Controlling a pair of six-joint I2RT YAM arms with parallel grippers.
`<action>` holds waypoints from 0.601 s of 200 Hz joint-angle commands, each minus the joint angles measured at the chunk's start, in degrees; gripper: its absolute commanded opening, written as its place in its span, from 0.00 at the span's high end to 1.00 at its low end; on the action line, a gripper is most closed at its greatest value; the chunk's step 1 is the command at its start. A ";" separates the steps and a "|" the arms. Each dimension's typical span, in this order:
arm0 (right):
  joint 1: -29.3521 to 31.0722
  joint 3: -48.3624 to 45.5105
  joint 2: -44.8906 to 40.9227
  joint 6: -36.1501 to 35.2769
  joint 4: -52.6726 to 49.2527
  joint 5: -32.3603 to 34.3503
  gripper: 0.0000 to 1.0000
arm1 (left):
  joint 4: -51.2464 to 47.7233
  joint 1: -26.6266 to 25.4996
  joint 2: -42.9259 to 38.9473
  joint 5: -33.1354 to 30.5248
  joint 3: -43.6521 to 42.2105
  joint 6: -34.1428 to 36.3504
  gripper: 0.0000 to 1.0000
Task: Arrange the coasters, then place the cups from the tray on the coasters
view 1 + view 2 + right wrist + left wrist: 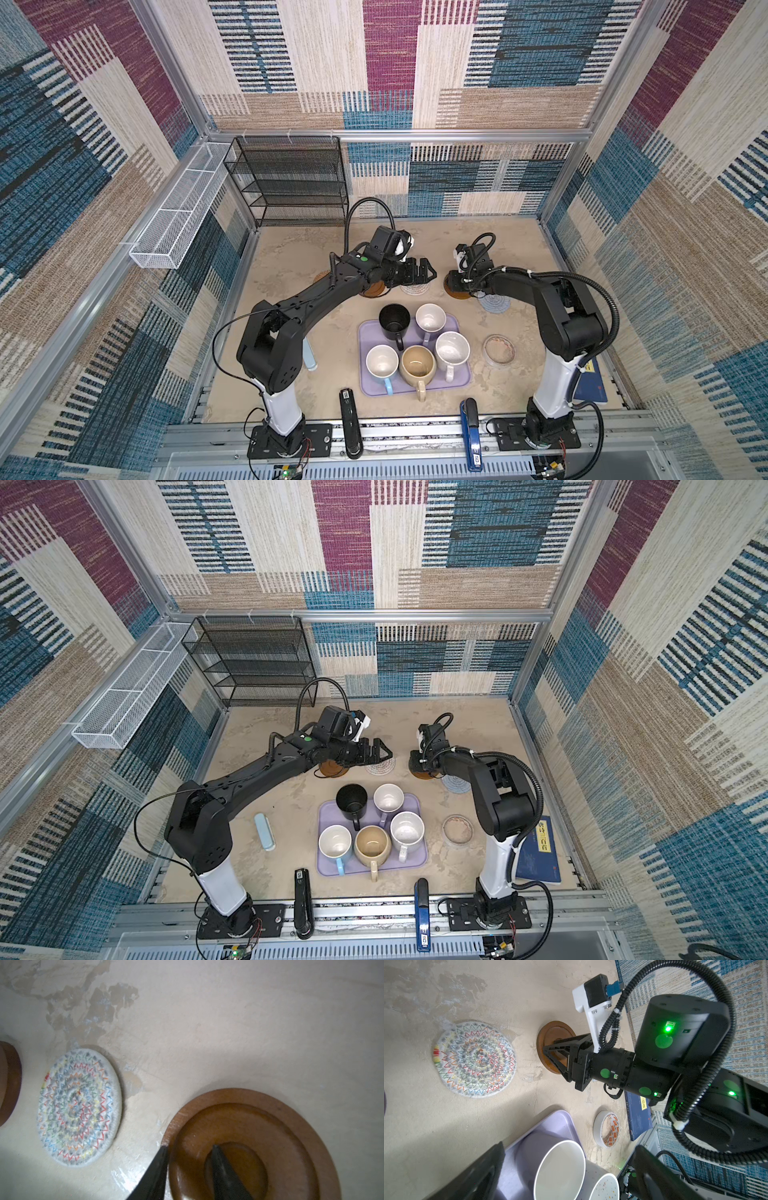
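Five cups (417,365) stand on the tray (368,332) at the front middle of the bench (291,257). Behind the tray the coasters (496,305) lie in a row. A tape roll lies right of the tray.

A black mesh shelf rack (291,178) stands at the back left of the beige table (291,257), a white wire basket (178,216) hung on the left wall. A black stapler (350,424) and a blue stapler (471,432) lie at the front edge; a tape roll (613,1132) (orange-printed core) sits near a blue book (538,850).
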 commanded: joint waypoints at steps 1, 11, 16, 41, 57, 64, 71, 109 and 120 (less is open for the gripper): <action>0.22 0.51 1.17 0.11 -1.87 -2.44 0.64 | 0.93 0.04 -0.02 -1.47 0.16 -0.20 0.00; 0.30 1.06 1.52 0.22 -2.08 -2.57 0.65 | 0.96 0.02 -0.05 -1.56 0.20 -0.12 0.00; 0.36 1.33 1.74 0.22 -2.14 -2.53 0.66 | 0.91 0.08 -0.02 -1.56 0.27 -0.01 0.00; 0.77 2.30 2.26 0.56 -2.08 -3.29 0.66 | 0.33 0.02 -0.11 -2.08 0.58 0.40 0.00; 1.36 3.18 2.84 0.50 -2.35 -3.14 0.66 | 0.57 0.00 -0.14 -2.18 0.38 0.35 0.00; 1.52 3.42 3.04 0.57 -2.29 -2.96 0.66 | 0.51 0.06 -0.14 -2.20 0.33 0.33 0.00; 1.67 3.59 3.32 0.66 -2.09 -3.13 0.67 | 0.60 0.02 -0.04 -2.18 0.30 0.23 0.00; 1.67 5.26 4.85 1.31 -3.49 -0.05 0.67 | 0.43 0.02 -0.31 -2.32 0.03 0.39 0.00; 1.67 5.23 4.74 1.84 -3.77 1.33 0.67 | 0.33 0.06 -0.35 -2.30 0.05 0.52 0.00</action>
